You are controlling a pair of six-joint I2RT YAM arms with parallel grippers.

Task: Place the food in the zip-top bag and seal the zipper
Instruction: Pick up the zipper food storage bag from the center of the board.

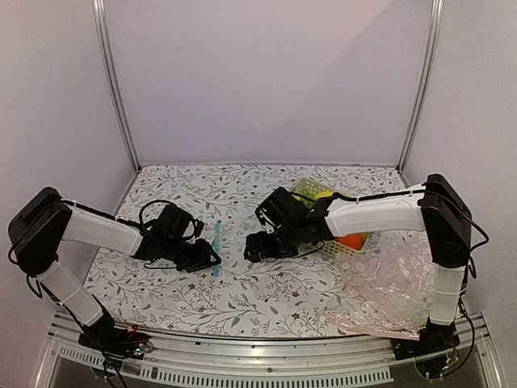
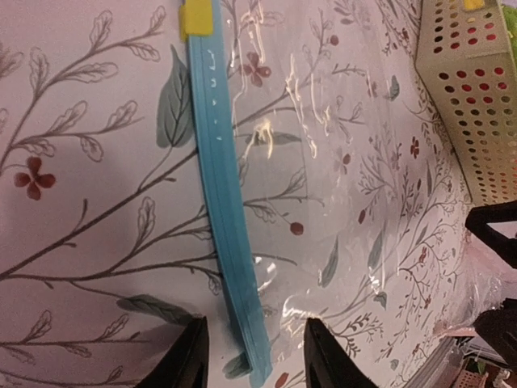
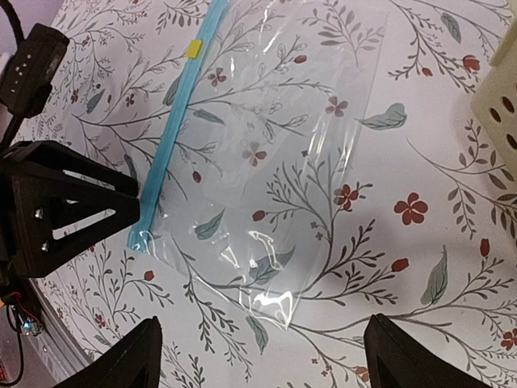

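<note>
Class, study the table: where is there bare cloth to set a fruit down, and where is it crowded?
Free: the table strip between bag and back wall, and the strip between bag and front edge. Crowded: the centre, where the left gripper and right gripper flank the bag, and the right side, with basket and plastic sheet.

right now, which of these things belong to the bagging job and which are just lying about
For the job: clear bag, blue zipper, orange fruit.
Just lying about: basket holding the fruit, big plastic sheet.
</note>
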